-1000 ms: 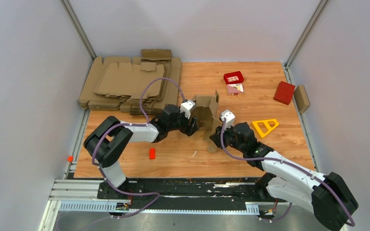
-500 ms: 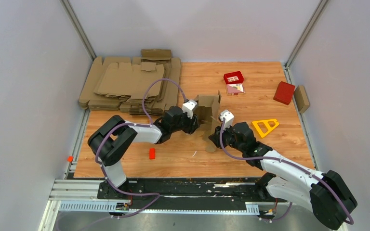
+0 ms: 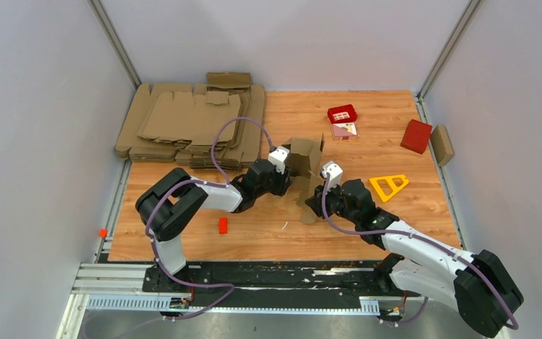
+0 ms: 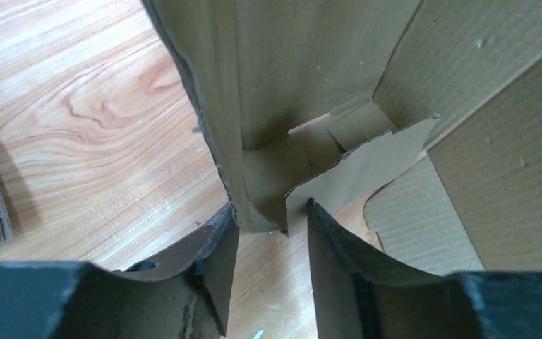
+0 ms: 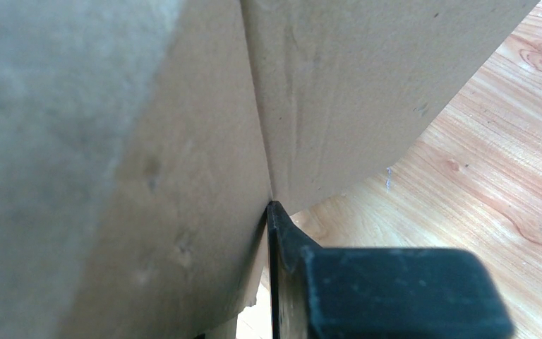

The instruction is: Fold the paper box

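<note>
The paper box (image 3: 305,164), a brown die-cut piece, stands half-formed and upright at the table's middle, between both grippers. My left gripper (image 3: 286,181) reaches it from the left. In the left wrist view its fingertips (image 4: 229,215) pinch the lower corner of the box's (image 4: 310,85) wall and an inner flap, both tips touching cardboard. My right gripper (image 3: 317,199) holds the box's near bottom flap from the right. In the right wrist view one dark finger (image 5: 282,240) presses flat against the cardboard (image 5: 148,141). Cardboard hides the other finger.
A pile of flat brown blanks (image 3: 190,121) fills the back left. At the back right are a small red box (image 3: 342,113), a printed card (image 3: 344,130), a second red box (image 3: 416,135) and a brown block (image 3: 442,145). Nearer lie a yellow triangle (image 3: 388,185) and a small red piece (image 3: 223,225).
The left gripper's jaws have narrowed onto the box's lower corner, and that arm has shifted slightly right. The box now stands a little straighter. The right arm has kept still.
</note>
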Robot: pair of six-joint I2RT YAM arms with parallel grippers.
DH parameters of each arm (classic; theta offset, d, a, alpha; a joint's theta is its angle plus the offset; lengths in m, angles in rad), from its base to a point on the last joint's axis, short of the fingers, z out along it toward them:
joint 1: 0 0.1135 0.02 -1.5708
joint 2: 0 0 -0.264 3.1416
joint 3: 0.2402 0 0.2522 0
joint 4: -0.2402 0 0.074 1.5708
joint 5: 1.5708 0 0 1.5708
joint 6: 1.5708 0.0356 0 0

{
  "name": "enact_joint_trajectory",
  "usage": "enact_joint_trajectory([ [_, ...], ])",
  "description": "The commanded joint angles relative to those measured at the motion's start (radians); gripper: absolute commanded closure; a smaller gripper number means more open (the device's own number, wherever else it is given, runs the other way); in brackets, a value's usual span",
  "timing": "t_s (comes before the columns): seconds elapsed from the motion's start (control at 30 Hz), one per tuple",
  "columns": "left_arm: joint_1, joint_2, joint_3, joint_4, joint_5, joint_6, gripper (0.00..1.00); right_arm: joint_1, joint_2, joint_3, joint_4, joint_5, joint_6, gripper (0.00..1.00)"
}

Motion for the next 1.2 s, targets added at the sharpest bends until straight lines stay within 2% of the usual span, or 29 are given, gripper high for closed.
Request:
enact_joint_trajectory([
  [0.0, -0.007, 0.025, 0.015, 0.069, -0.025, -0.043, 0.48, -0.001, -0.002, 0.024, 0.024, -0.022, 0.004, 0.82],
  [0.03, -0.007, 0.029, 0.015, 0.084, -0.013, -0.044, 0.44, -0.002, -0.003, 0.022, 0.024, -0.02, 0.004, 0.82],
  [0.13, -0.006, 0.03, 0.01, 0.099, -0.015, -0.031, 0.24, -0.002, -0.005, 0.022, 0.024, -0.021, 0.003, 0.82],
  [0.17, -0.005, 0.027, 0.004, 0.104, -0.02, -0.022, 0.21, -0.002, -0.007, 0.021, 0.022, -0.023, 0.003, 0.82],
  [0.43, 0.008, -0.053, -0.073, 0.195, 0.04, 0.045, 0.12, -0.002, -0.018, 0.02, 0.019, -0.023, 0.001, 0.82],
  [0.6, 0.012, -0.145, -0.132, 0.213, 0.04, 0.082, 0.01, -0.002, -0.018, 0.019, 0.019, -0.022, 0.002, 0.82],
  [0.87, 0.012, -0.24, -0.183, 0.185, 0.031, 0.092, 0.0, -0.002, -0.011, 0.026, 0.016, -0.019, 0.007, 0.82],
  [1.17, 0.047, -0.412, -0.232, 0.121, -0.072, 0.123, 0.0, -0.004, -0.029, 0.025, 0.004, 0.009, 0.011, 0.82],
])
